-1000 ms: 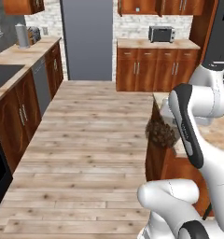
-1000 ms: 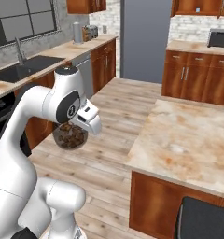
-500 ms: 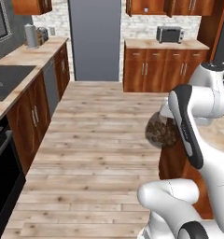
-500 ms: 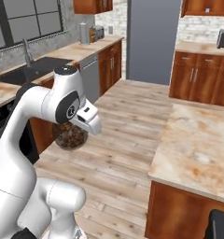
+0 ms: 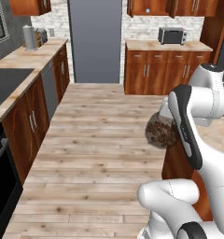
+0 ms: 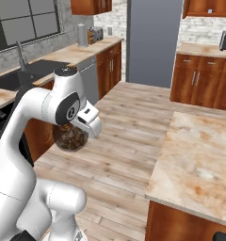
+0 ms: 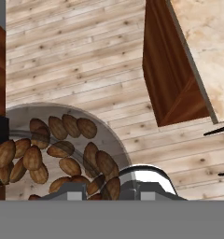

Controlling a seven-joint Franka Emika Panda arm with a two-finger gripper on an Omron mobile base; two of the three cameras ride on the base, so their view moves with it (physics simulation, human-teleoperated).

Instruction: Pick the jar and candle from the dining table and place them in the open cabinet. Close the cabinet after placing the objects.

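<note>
— One item in hand? What changed?
— Yes: pincer (image 6: 76, 134) clamped on the jar (image 6: 70, 137), off the surface (image 6: 199, 160). Views swung, so the base is driving toward the cabinet.

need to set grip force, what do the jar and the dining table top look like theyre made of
The jar: looks like clear glass, smooth and glossy; the brown lumps inside show straight through its wall. The dining table top: looks like polished stone, beige with orange marbling and a thin pale edge; its base looks like reddish-brown wood.

Jar (image 5: 159, 130) aloft under arm, beside dining table (image 5: 222, 133) end.
</note>
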